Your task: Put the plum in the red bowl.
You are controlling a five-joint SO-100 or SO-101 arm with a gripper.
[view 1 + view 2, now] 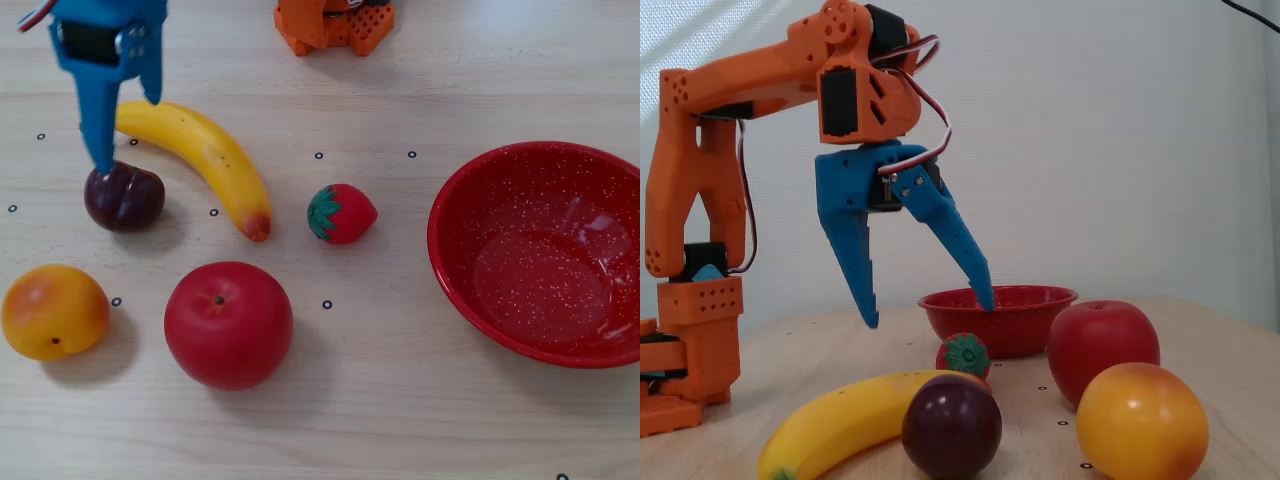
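Fingers [925,305] spread wide, empty, above plum [124,197] on table [400,420], well left of red bowl [545,255] in top view. Risk: banana [200,160] just beside plum, could snag a finger tip; round glossy plum may squirt out on close.

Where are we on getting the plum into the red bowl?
Nothing delivered yet: the red bowl is empty. In hand: the open gripper hangs above the plum, which sits on the table beside the banana. Left: lower, grasp, carry, drop.
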